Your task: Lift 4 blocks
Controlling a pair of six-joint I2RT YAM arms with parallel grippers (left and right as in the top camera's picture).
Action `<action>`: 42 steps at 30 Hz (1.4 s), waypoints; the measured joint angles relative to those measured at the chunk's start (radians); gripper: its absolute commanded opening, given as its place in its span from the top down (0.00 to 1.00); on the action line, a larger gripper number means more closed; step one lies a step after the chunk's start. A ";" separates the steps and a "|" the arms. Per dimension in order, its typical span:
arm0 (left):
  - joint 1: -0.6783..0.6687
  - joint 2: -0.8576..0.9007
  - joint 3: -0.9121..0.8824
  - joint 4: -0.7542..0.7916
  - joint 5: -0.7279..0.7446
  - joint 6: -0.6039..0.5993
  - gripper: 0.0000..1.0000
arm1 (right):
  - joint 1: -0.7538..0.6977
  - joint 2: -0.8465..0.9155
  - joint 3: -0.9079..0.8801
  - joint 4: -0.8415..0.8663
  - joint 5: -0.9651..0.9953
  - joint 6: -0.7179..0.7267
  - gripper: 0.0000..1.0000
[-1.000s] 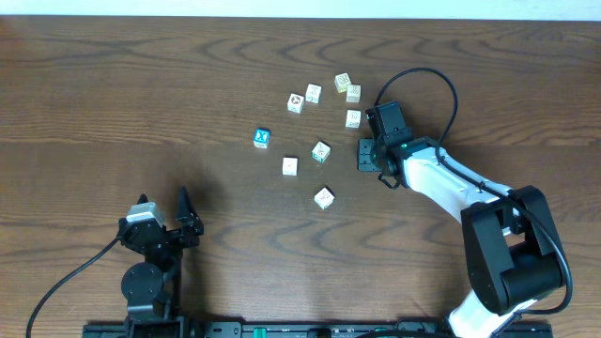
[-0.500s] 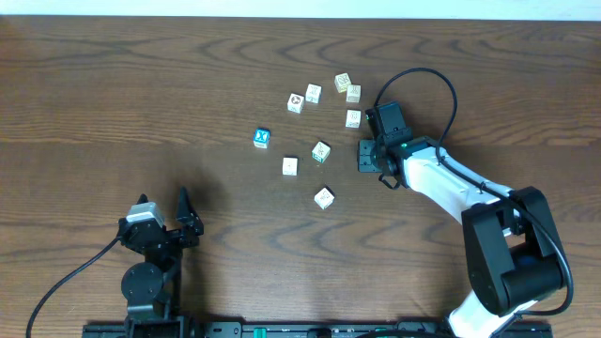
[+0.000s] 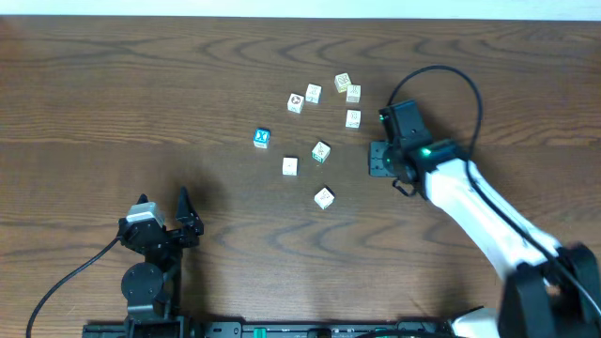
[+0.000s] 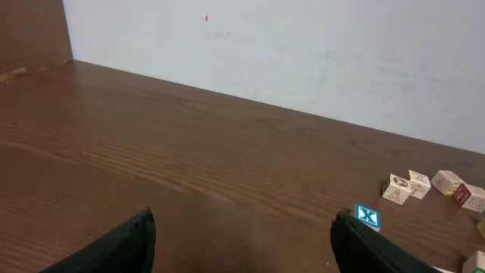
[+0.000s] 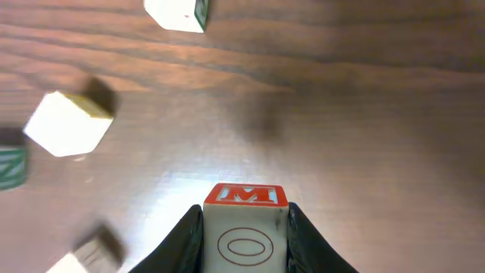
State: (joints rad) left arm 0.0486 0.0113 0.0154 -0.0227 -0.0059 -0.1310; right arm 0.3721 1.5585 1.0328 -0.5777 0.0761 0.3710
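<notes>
— Since you're the one reaching, how does the desk (image 3: 113, 84) lie for you?

— Biggest things first. My right arm (image 3: 470, 192) stretches in from the near right corner toward the middle. My left arm (image 3: 146, 253) sits folded by the near edge, left of centre.

— And the claws?

— My right claw (image 3: 380, 158) is closed on a cream cube (image 5: 244, 239), pinched square between both fingers. It has a red M on top and a red ring on the face toward my wrist camera. It is clear of the wood. My left claw (image 4: 242, 262) stands wide apart with nothing in it.

— Where are the other blocks?

— The blocks (image 3: 321, 151) are scattered right of centre, toward the far edge. From my right claw they all lie on the left-edge side. The closest block (image 3: 353, 118) is near it, a little toward the far edge. They're cubes, so there is no long axis to line up with. I'd judge the right arm should take them, since it is beside the scatter and the left claw is well apart. I'd skip the blue-faced cube (image 3: 262, 138).
</notes>
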 measured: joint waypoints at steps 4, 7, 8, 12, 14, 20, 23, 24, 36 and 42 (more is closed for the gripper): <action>0.000 0.000 0.000 0.000 0.000 0.000 0.25 | 0.000 -0.098 0.000 -0.121 -0.015 0.019 0.92; 0.000 0.000 0.000 0.000 0.000 0.000 0.26 | 0.000 -0.142 0.000 -0.240 -0.017 0.041 0.96; 0.000 0.000 0.000 0.000 0.000 0.000 0.26 | 0.001 -0.144 0.000 -0.253 -0.019 0.044 0.97; 0.000 0.000 0.000 0.000 0.000 0.000 0.26 | 0.016 -0.145 -0.004 -0.326 -0.019 0.072 0.96; 0.000 0.000 0.000 0.000 0.000 0.000 0.25 | 0.042 -0.145 -0.017 -0.322 -0.020 0.082 0.94; 0.000 0.000 0.000 0.000 0.000 0.000 0.25 | 0.123 -0.145 -0.113 -0.194 -0.024 0.121 0.89; 0.000 0.000 0.000 0.000 0.000 0.000 0.26 | 0.166 -0.145 -0.191 -0.089 -0.024 0.151 0.86; 0.000 0.000 0.000 0.000 0.000 0.000 0.26 | 0.178 -0.145 -0.217 -0.061 -0.024 0.160 0.86; 0.000 0.000 0.000 0.000 0.000 0.000 0.25 | 0.229 -0.151 -0.431 0.212 -0.024 0.204 0.79; 0.000 0.000 0.000 0.000 0.000 0.000 0.26 | 0.229 -0.153 -0.448 0.241 -0.021 0.227 0.57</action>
State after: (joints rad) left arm 0.0486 0.0113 0.0154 -0.0227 -0.0059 -0.1307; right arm 0.6006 1.4055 0.5846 -0.3367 0.0547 0.5983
